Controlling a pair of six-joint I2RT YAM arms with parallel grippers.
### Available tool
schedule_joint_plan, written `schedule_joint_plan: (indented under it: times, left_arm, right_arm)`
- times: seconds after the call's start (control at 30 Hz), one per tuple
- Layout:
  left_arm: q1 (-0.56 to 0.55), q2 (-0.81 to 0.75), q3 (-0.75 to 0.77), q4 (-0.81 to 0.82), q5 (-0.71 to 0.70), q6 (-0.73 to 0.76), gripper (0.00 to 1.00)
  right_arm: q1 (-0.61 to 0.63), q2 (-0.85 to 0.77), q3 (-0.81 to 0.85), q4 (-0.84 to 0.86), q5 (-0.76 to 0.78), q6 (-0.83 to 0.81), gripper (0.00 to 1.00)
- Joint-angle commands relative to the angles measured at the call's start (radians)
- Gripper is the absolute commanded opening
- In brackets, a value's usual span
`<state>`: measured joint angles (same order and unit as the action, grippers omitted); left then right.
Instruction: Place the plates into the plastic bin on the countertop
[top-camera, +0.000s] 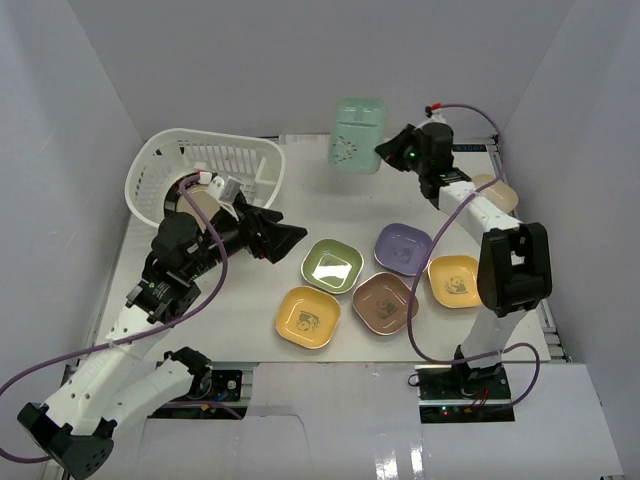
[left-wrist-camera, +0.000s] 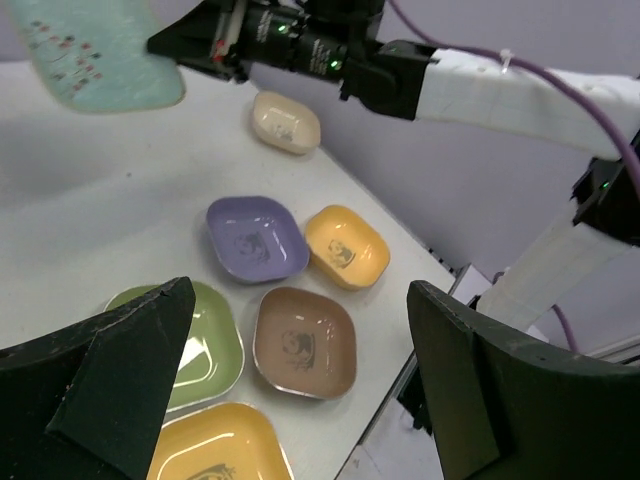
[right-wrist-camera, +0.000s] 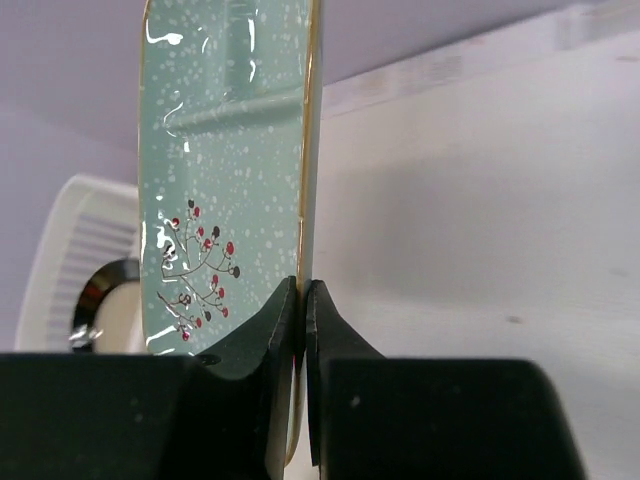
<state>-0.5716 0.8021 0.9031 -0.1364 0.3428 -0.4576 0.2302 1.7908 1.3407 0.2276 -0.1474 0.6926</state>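
Observation:
My right gripper (top-camera: 388, 152) is shut on the edge of a mint plate (top-camera: 358, 135) with a red berry sprig and holds it upright in the air at the back, right of the white plastic bin (top-camera: 225, 160). In the right wrist view the plate (right-wrist-camera: 220, 170) stands on edge between my closed fingers (right-wrist-camera: 345, 350). My left gripper (top-camera: 285, 240) is open and empty, hovering left of a green plate (top-camera: 332, 265). In the left wrist view it (left-wrist-camera: 298, 295) frames a brown plate (left-wrist-camera: 304, 341). A dark-rimmed round plate (right-wrist-camera: 105, 300) shows inside the bin (right-wrist-camera: 70, 250).
On the countertop lie a yellow plate (top-camera: 308, 317), brown plate (top-camera: 385, 302), purple plate (top-camera: 404, 247), orange-yellow plate (top-camera: 455, 281) and cream plate (top-camera: 495, 192) behind the right arm. White walls enclose the table; the front edge is near the yellow plate.

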Motion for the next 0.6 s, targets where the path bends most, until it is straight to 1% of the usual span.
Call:
schedule_joint_plan:
  times: [0.0, 0.03, 0.1, 0.13, 0.2, 0.23, 0.3, 0.33, 0.37, 0.43, 0.47, 0.5, 0.57]
  left_arm:
    - [-0.005, -0.014, 0.068, 0.064, 0.038, -0.033, 0.98]
    - [-0.004, -0.018, 0.082, 0.073, 0.042, -0.038, 0.98]
    - [-0.005, -0.026, 0.092, 0.080, 0.045, -0.047, 0.98]
    - [-0.004, -0.027, 0.102, 0.080, 0.048, -0.049, 0.98]
    - [-0.004, -0.032, 0.109, 0.077, 0.047, -0.047, 0.98]
    - [-0.004, -0.032, 0.112, 0.072, 0.047, -0.049, 0.98]
    - [-0.004, -0.034, 0.115, 0.066, 0.047, -0.047, 0.98]
    - [-0.004, -0.035, 0.114, 0.061, 0.047, -0.047, 0.98]
    - [-0.004, -0.037, 0.112, 0.060, 0.047, -0.049, 0.98]
    - [-0.005, -0.038, 0.109, 0.061, 0.047, -0.052, 0.98]
    - [-0.005, -0.038, 0.108, 0.063, 0.047, -0.053, 0.98]
    - [-0.005, -0.038, 0.105, 0.063, 0.045, -0.052, 0.98]
    - [-0.007, -0.038, 0.103, 0.063, 0.044, -0.052, 0.98]
  right_arm:
    - [0.151, -0.056, 0.145, 0.128, -0.017, -0.010, 0.08]
    - [0.216, -0.042, 0.169, 0.127, 0.005, -0.010, 0.08]
    - [0.274, 0.017, 0.225, 0.122, 0.026, 0.007, 0.08]
    - [0.331, 0.039, 0.283, 0.125, 0.052, 0.011, 0.08]
    - [0.383, 0.118, 0.359, 0.109, 0.081, 0.012, 0.08]
    - [0.429, 0.145, 0.436, 0.099, 0.098, 0.018, 0.08]
    - [0.471, 0.229, 0.510, 0.079, 0.114, 0.027, 0.08]
    - [0.510, 0.257, 0.550, 0.066, 0.141, 0.025, 0.08]
    - [0.526, 0.287, 0.634, 0.032, 0.141, 0.021, 0.08]
    - [0.570, 0.378, 0.722, 0.000, 0.198, 0.015, 0.08]
    - [0.581, 0.412, 0.811, -0.016, 0.209, 0.010, 0.08]
    - [0.593, 0.471, 0.849, -0.046, 0.219, 0.010, 0.08]
    - [0.621, 0.539, 0.928, -0.050, 0.253, 0.007, 0.08]
